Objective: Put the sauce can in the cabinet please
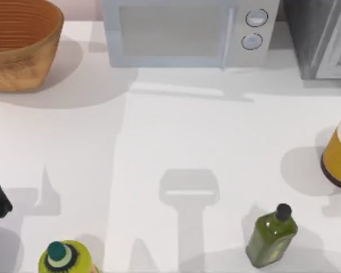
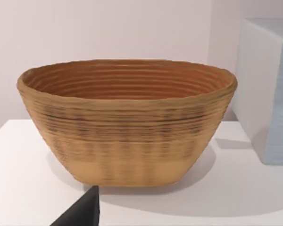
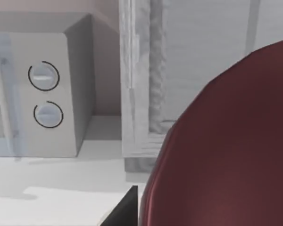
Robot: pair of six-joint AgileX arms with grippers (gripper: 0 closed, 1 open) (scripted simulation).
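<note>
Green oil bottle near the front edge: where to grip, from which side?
Take the oil bottle by its broad green body, below the shoulder; the black-capped neck is too narrow. It stands upright, apart from the yellow can, so a level approach from the top view's right side probably suits.

Bright even light, soft grey shadows across the white table (image 1: pixel 159 131), slightly soft-focus wrist views
</note>
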